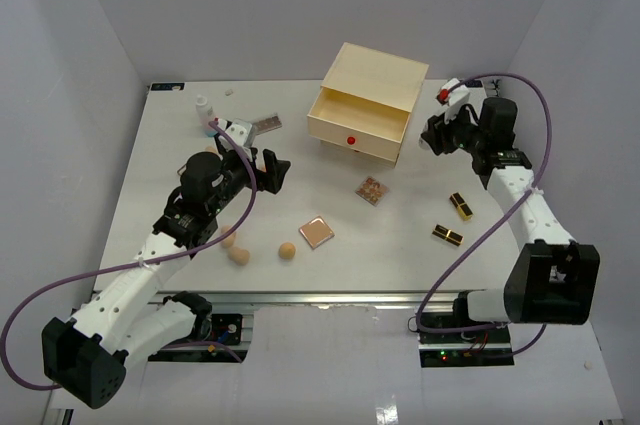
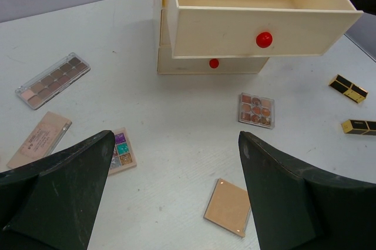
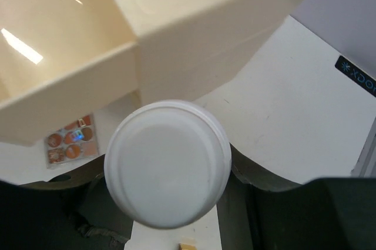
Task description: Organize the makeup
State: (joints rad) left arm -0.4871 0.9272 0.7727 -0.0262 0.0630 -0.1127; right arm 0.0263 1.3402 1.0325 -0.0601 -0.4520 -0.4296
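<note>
R gripper point(image 1: 437, 135) was clamped on a white bottle point(image 3: 167, 162), seen end-on, just right of the open drawer point(image 1: 375, 142) at upper centre; R arm nearer. L gripper point(image 1: 272, 170) gaped wide, empty, mid-left

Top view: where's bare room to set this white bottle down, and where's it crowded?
Nearest the white bottle, the open drawer is bare inside. The table is also free between the peach compact and the lipsticks. Crowded: the left side, with sponges and palettes.
</note>
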